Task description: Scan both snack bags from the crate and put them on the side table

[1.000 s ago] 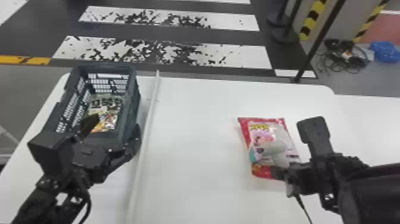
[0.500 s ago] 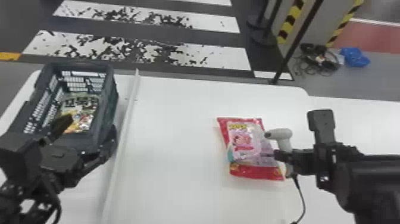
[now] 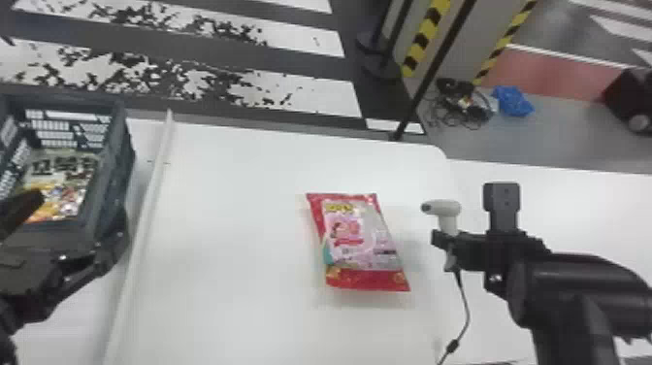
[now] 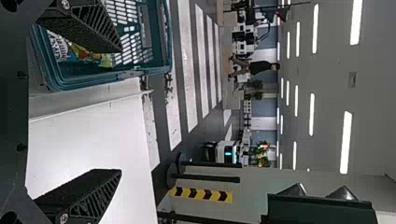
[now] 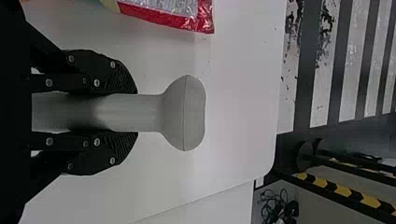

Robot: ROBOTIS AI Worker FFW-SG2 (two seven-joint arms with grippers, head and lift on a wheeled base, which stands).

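There's the red snack bag (image 3: 359, 238), flat and face up on the white table (image 3: 223, 272), just right of centre in the head view. It looks light and soft, with a slick film that could slide or crumple, and the contents may be breakable, so no hard squeeze here! The best bite is probably across its narrower middle, or on a gathered end seam.

Over on the right, the right gripper (image 5: 137, 113) has its fingers closed around the handle of the scanner (image 3: 442, 207), the head sticking out clear of the bag. The left gripper (image 4: 120, 111) stands empty, fingers wide apart, by the crate (image 3: 127, 141) at the left of the head view. Inside lies the second snack bag (image 3: 65, 182); the crate's walls crowd it, so a pinch from above looks wise.

Now the tricky bits: the head view's left edge cuts off the crate, and a dark finger covers a lower corner. The red bag's underside is hidden, its small print a blur, and where either code sits, I can't tell.
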